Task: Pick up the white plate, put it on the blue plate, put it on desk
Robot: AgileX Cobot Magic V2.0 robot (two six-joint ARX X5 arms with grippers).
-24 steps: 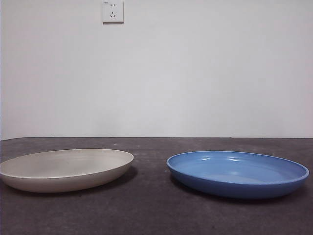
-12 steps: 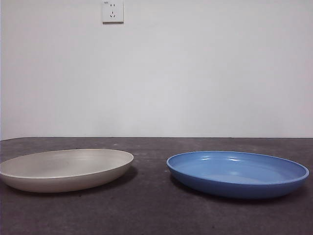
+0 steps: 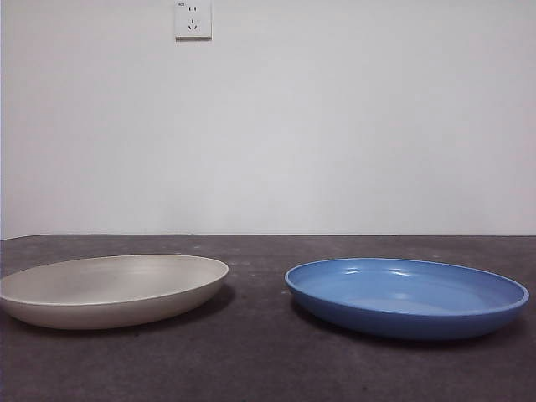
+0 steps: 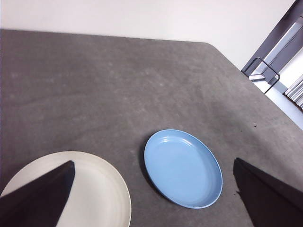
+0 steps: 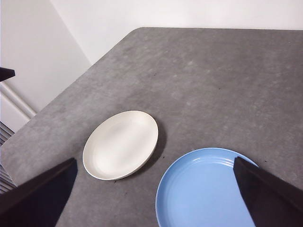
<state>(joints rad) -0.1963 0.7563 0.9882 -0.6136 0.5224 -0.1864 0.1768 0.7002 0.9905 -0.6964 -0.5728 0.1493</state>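
Since the white plate (image 3: 113, 289) lies flat on the bench (image 3: 268, 368) beside the blue plate (image 3: 408, 296), apart from it, it looks stiff, light and smooth — best pinched at its low rim. Both grippers' fingers (image 4: 40, 196) (image 5: 267, 194) hang spread, holding nothing.

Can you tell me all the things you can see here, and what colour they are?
white plate: one, cream white, on the desk, beside the blue plate and not touching it.
blue plate: one, shiny blue, on the desk, nothing in it.
desk: one, dark grey-brown and speckled, under both plates.
wall socket: one, white, high on the white wall behind the desk.
left tool: one, black jaws wide open, up above the desk over both plates, holding nothing.
right tool: one, black jaws wide open, also up above the desk, holding nothing.
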